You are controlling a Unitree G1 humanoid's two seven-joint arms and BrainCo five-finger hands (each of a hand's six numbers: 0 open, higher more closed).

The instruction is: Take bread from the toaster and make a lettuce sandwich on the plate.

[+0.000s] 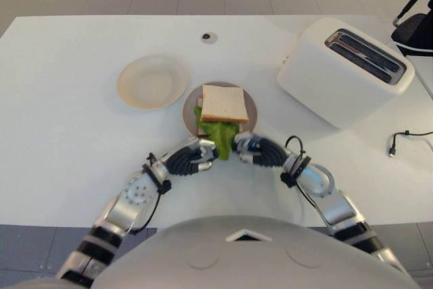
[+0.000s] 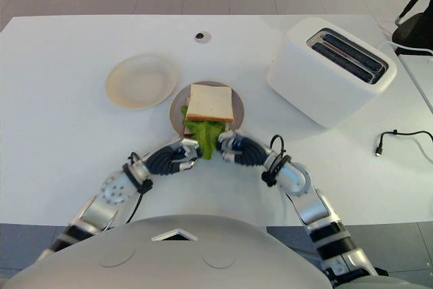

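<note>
Green lettuce (image 1: 220, 139) hangs from the stacked bread (image 1: 223, 103) between my left robot hand (image 1: 189, 157) and right robot hand (image 1: 260, 151) — their grip I cannot tell; seemingly finishing, next tuck it under gently.

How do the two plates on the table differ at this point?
The cream plate is empty; the grey plate carries a sandwich with lettuce hanging over its near edge. The cream plate is pale, the grey plate darker. The cream plate sits to the left and slightly farther back; the grey plate lies straight ahead of the robot. Both are round and lie flat on the white table.
</note>
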